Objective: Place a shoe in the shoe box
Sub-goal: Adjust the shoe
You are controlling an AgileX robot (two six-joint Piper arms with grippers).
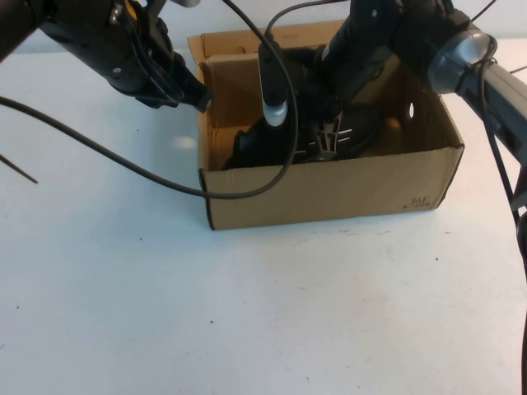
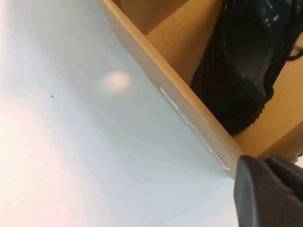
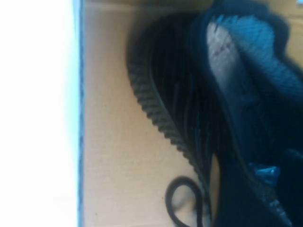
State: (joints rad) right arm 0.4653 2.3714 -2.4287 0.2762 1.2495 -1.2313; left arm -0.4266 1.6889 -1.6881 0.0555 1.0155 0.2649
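The brown cardboard shoe box (image 1: 329,191) stands open at the back middle of the table. The black mesh shoe (image 1: 247,146) lies inside it on the box floor (image 3: 118,156), its ribbed sole edge (image 3: 156,109) showing in the right wrist view. My right gripper (image 1: 328,141) reaches down into the box and is part open at the shoe's upper. My left gripper (image 1: 198,97) is shut and empty just outside the box's left wall (image 2: 189,118), with its fingertips (image 2: 255,189) touching each other. The shoe (image 2: 236,71) also shows past that wall.
A black cable (image 1: 123,160) loops over the white table (image 1: 247,313) and across the box's front left corner. A loose lace loop (image 3: 182,198) rests on the box floor. The box's rear flap (image 1: 239,41) stands up behind the arms.
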